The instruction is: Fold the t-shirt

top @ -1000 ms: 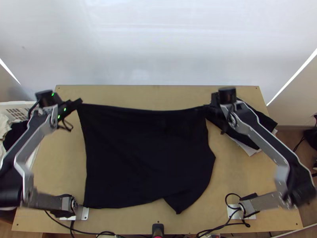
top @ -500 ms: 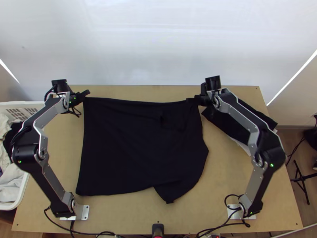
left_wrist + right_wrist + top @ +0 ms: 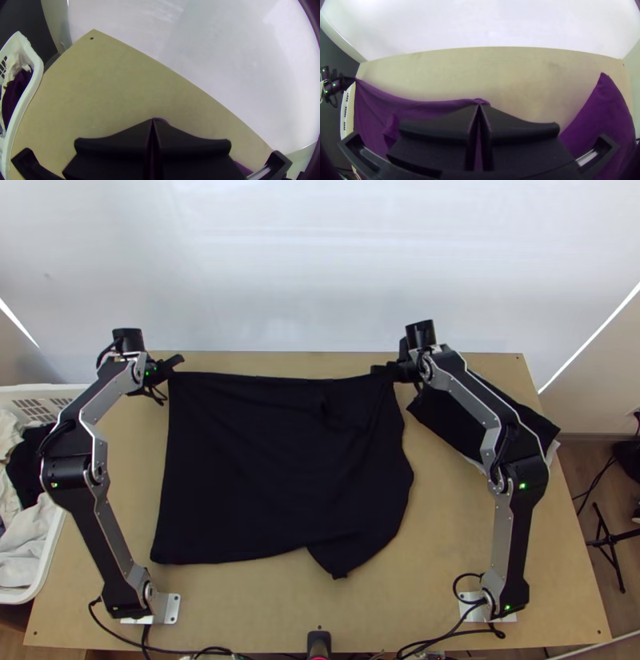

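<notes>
One t-shirt (image 3: 272, 476) lies spread out on the counter (image 3: 264, 604), in the space between the two arms. It looks light and very soft, so it will flop and bend with each little pull. The near edge lies loose, with a pointy bit (image 3: 341, 562) poking out toward the right side. That bit could curl under if the cloth is dragged, so a slow, even pull looks best. Farther up, a little wrinkle (image 3: 325, 407) sits in the cloth and may need a gentle tug to go flat.

The far edge is the good place to hold, right at its two ends. Each end is pinched there: the left tool (image 3: 178, 363) is squeezed closed on one corner, and the right tool (image 3: 378, 371) is squeezed closed on the other. Thin cloth may slip if they pull apart too hard. Bringing both ends over together should help the fold stay straight.

Both arms bend at the elbow and reach out to the far side. The left arm (image 3: 77, 468) bows out to the left, and the right arm (image 3: 520, 478) leans in from the right. Their tools point in toward each other, along the cloth.
</notes>
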